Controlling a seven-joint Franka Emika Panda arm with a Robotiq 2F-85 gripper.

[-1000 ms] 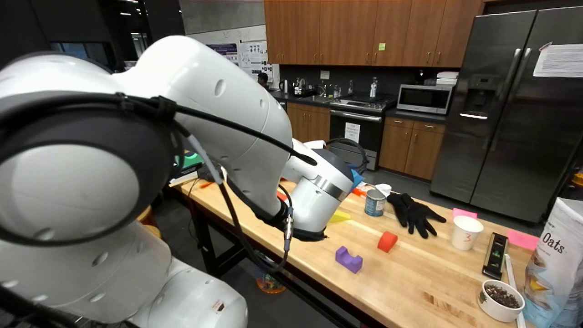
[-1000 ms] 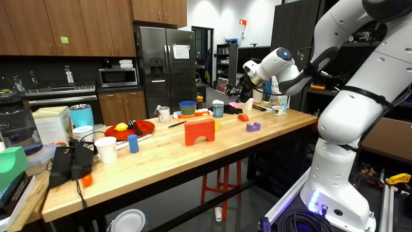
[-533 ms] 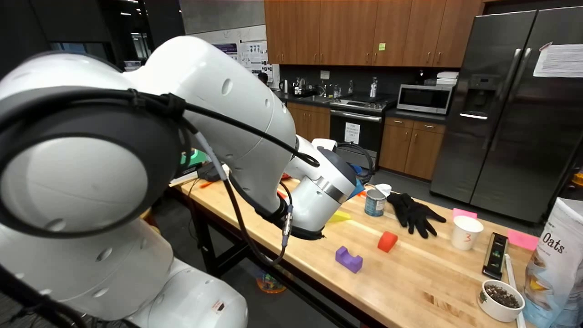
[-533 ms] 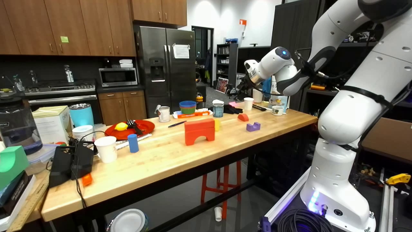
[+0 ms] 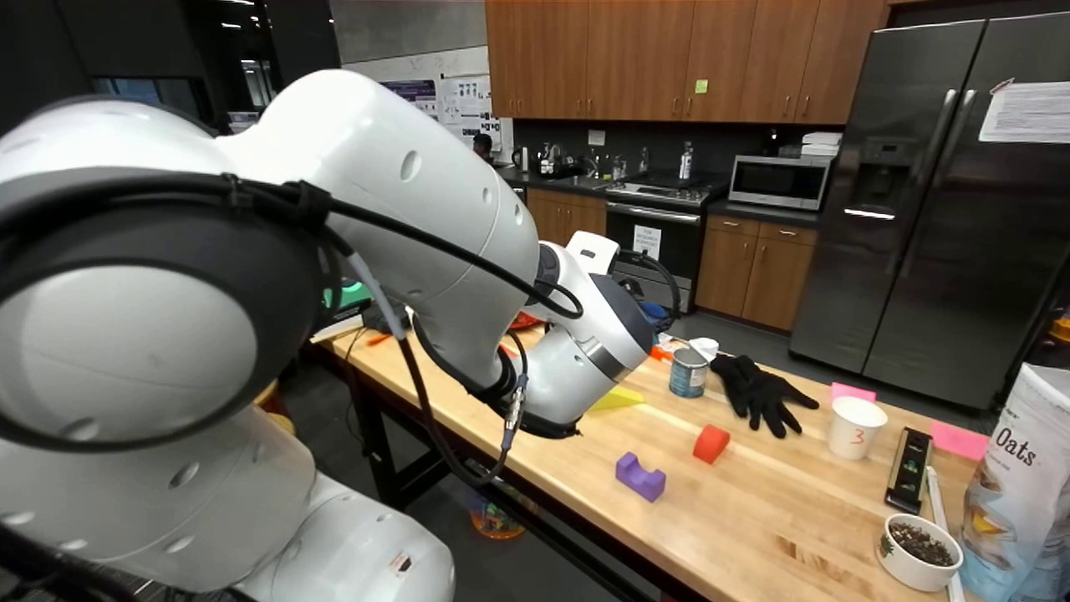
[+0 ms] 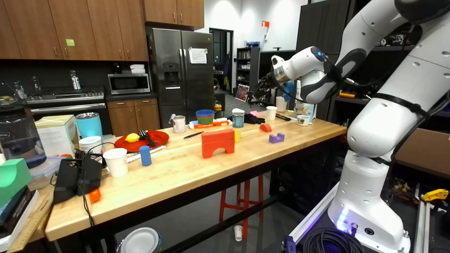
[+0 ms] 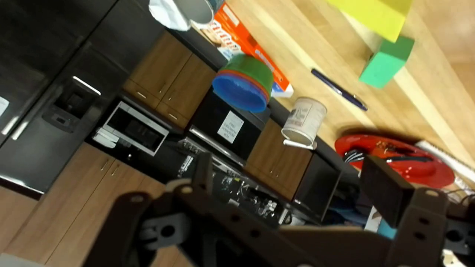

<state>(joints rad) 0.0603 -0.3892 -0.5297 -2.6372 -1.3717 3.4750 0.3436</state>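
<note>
My gripper (image 7: 295, 181) is open in the wrist view, with nothing between its fingers. In an exterior view the gripper (image 6: 262, 89) hangs in the air above the far part of the table, touching nothing. The arm hides it in an exterior view. Beyond the fingers, the wrist view shows stacked bowls (image 7: 256, 68), a pale can (image 7: 305, 116), a dark pen (image 7: 339, 90), a red plate (image 7: 439, 172) with a fork, a green block (image 7: 387, 63) and a yellow piece (image 7: 374, 15). A purple block (image 5: 641, 477) and a red rounded block (image 5: 710, 443) lie on the table.
A red arch block (image 6: 218, 140) stands mid-table. A blue cylinder (image 6: 145, 156) and a paper cup (image 6: 116, 163) stand nearer the left end. A teal can (image 5: 688, 374), black glove (image 5: 761, 397), white cup (image 5: 854, 431), small bowl (image 5: 919, 552) and oats bag (image 5: 1016, 485) line the other end.
The wrist has tilted up, so the gripper points more outward and less downward. It sits slightly higher. The objects on the table have not moved.
</note>
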